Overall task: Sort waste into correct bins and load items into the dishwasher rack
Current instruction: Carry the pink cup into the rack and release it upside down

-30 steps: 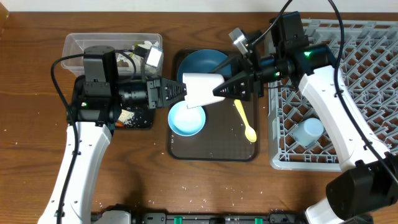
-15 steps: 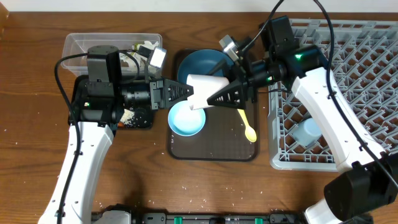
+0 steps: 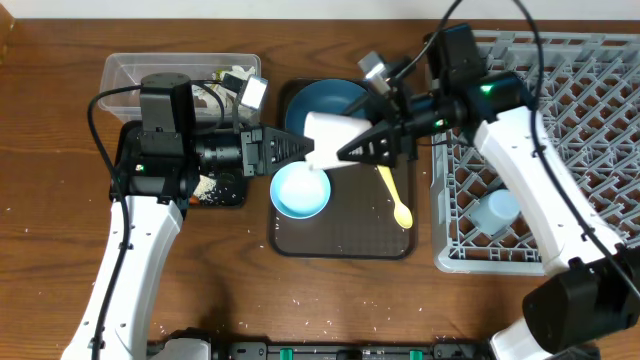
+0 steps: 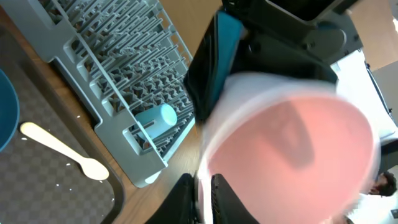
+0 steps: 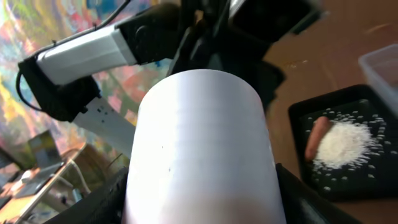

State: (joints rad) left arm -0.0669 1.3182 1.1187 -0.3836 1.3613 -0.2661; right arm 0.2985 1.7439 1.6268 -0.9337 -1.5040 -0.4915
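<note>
The pink cup (image 3: 325, 138), white outside and pink inside (image 4: 292, 155), hangs on its side above the brown serving tray. My left gripper (image 3: 298, 150) is starting to open at its rim (image 4: 204, 199). My right gripper (image 3: 358, 150) grips the cup body (image 5: 205, 149) from the other side, one finger on each flank. On the tray lie the dark blue plate (image 3: 325, 100), the light blue bowl (image 3: 300, 190) and the yellow spoon (image 3: 393, 195). The light blue cup (image 3: 495, 212) sits in the grey rack (image 3: 590, 100).
The clear tub (image 3: 130, 70) at the back left holds paper scraps (image 3: 240, 85). The black tray (image 5: 348, 180) holds rice (image 5: 345, 143) and the orange-brown food piece (image 5: 316, 137); my left arm covers most of it from overhead. Brown serving tray (image 3: 340, 240) lies mid-table.
The right gripper came in from the right and closed round the cup body. The cup, with both grippers on it, has since shifted slightly right and up.
</note>
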